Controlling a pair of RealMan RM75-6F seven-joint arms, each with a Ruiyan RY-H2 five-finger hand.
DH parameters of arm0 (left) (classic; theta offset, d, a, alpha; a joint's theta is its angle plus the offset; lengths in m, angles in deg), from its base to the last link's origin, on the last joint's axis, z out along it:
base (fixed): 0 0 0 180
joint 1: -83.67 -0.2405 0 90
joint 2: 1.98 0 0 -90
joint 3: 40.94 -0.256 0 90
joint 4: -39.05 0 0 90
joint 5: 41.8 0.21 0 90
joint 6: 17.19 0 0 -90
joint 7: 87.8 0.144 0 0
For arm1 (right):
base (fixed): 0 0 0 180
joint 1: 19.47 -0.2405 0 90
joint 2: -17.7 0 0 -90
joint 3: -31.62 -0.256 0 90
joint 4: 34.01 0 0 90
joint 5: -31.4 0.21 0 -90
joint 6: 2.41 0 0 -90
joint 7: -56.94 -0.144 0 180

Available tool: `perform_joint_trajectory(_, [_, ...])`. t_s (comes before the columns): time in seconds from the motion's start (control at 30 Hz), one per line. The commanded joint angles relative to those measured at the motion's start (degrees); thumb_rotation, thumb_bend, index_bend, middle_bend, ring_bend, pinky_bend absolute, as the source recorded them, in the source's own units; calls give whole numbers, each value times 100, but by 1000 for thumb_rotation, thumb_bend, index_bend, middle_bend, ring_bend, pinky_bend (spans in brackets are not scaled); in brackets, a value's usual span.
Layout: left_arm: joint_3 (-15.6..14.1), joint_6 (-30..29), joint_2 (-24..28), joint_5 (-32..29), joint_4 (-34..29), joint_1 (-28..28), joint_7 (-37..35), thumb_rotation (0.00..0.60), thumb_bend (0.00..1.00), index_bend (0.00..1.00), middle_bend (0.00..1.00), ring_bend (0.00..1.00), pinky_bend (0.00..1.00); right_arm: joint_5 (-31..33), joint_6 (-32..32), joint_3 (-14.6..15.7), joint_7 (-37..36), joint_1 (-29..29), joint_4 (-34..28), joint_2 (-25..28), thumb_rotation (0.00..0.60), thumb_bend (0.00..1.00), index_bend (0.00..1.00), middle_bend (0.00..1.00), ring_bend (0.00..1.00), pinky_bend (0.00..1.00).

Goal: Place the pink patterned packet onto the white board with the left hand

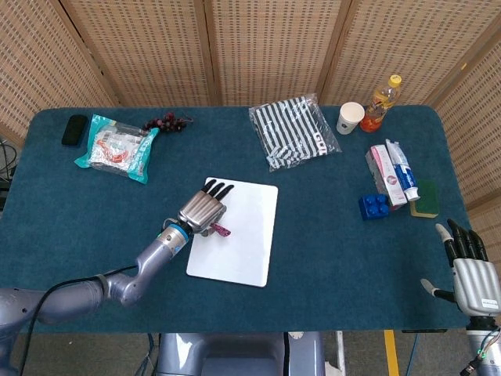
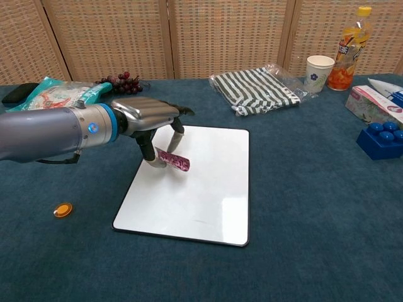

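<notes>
My left hand [image 1: 203, 211] [image 2: 146, 119] hovers over the left part of the white board [image 1: 243, 251] [image 2: 208, 195]. It pinches the small pink patterned packet [image 2: 174, 161] [image 1: 221, 229] between thumb and a finger, just above the board's surface. My right hand [image 1: 470, 270] hovers at the table's front right corner, fingers spread, holding nothing; the chest view does not show it.
A small orange disc [image 2: 62, 209] lies on the blue cloth left of the board. A teal snack bag [image 1: 116, 147], grapes [image 1: 166, 122] and a black object [image 1: 74, 129] sit back left. A striped bag [image 1: 295, 131], paper cup [image 1: 350, 117], bottle [image 1: 380, 102], boxes and blue brick [image 1: 374, 206] are on the right.
</notes>
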Motion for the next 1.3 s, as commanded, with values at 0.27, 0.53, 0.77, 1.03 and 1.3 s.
perform_joint_trajectory(0.27, [-25,-11,-75,-144,-41,109,-140,600,122,0,0,0,0,-2,13,0,12,4,7,-7,600,0,47,0,0,0])
perform_joint_trajectory(0.53, [-198,-429,567,455,-767,-260,-648,600,154,3,0,0,0,-1,20,1,23,8,2,-9,600,0,47,0,0,0])
perform_joint_trajectory(0.77, [-786,-887,1328,1461,-1136,-930,-1649,600,252,228,0,0,0,-18,37,8,45,14,-8,-11,600,0,47,0,0,0])
perform_joint_trajectory(1.03, [-1561,-1459,1649,2546,-793,-1546,-2715,600,432,377,0,0,0,-23,63,7,87,22,-13,-26,600,0,47,0,0,0])
perform_joint_trajectory(1.3, [-1932,-1972,1434,3129,-140,-1933,-3376,600,415,419,0,0,0,-29,81,7,97,29,-11,-35,600,0,47,0,0,0])
